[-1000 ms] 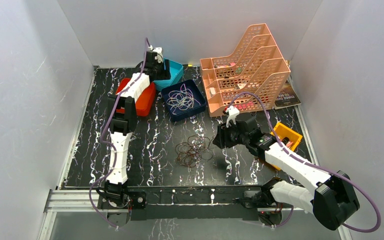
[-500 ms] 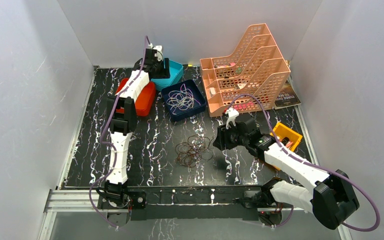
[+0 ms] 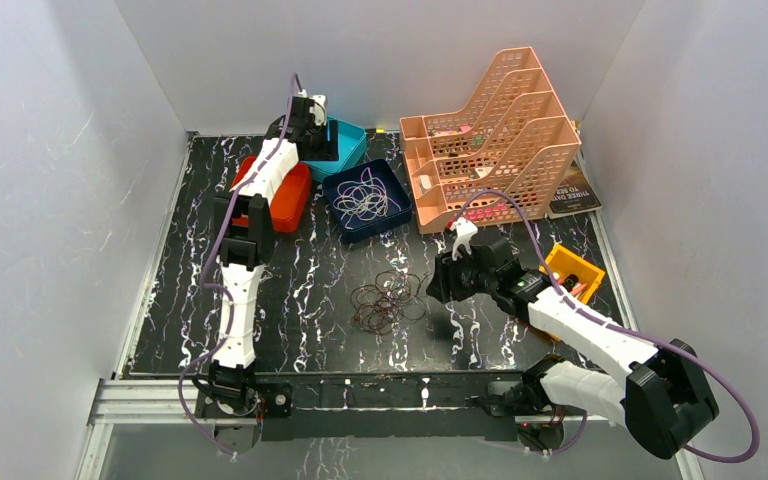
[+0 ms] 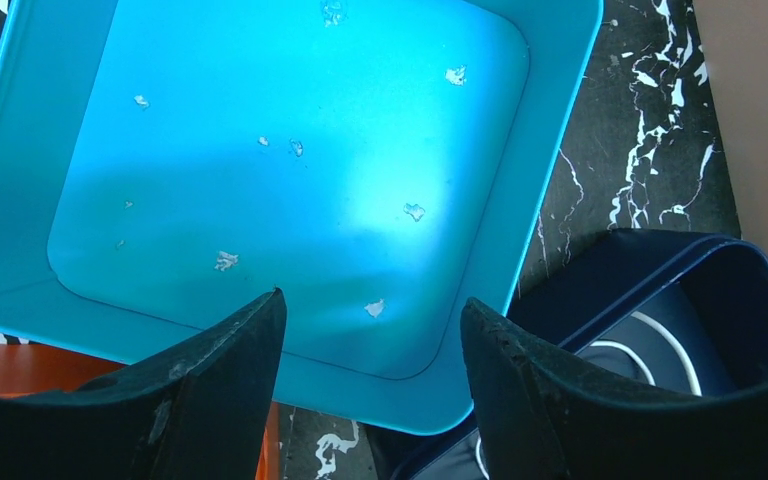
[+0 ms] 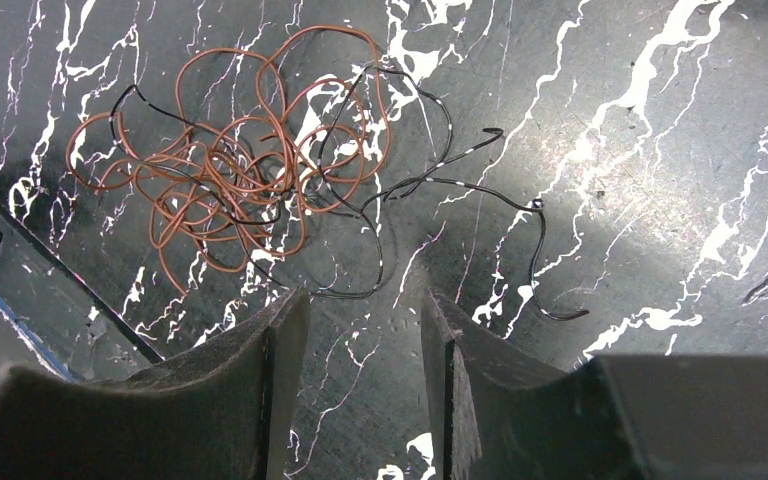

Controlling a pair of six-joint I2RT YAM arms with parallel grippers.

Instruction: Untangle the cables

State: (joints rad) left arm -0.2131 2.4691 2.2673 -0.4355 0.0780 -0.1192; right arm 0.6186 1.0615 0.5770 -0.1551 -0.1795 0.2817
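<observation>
My right tool (image 5: pixel 363 300), spread and empty, hangs at lower centre below the cables (image 5: pixel 230 190); pinching several strands together could tighten the knot.

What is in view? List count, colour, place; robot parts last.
table: one, black marbled, underneath
navy bin: one, back centre
teal bin: one, far back
red bin: one, back left
yellow bin: one, right edge
file rack: one, peach, back right
booklet: one, dark, beside rack
brown and black cables: one tangle, table centre
whitish cables: one bunch, inside navy bin
left gripper: one, black, open over teal bin
right gripper: one, black, open near tangle
</observation>
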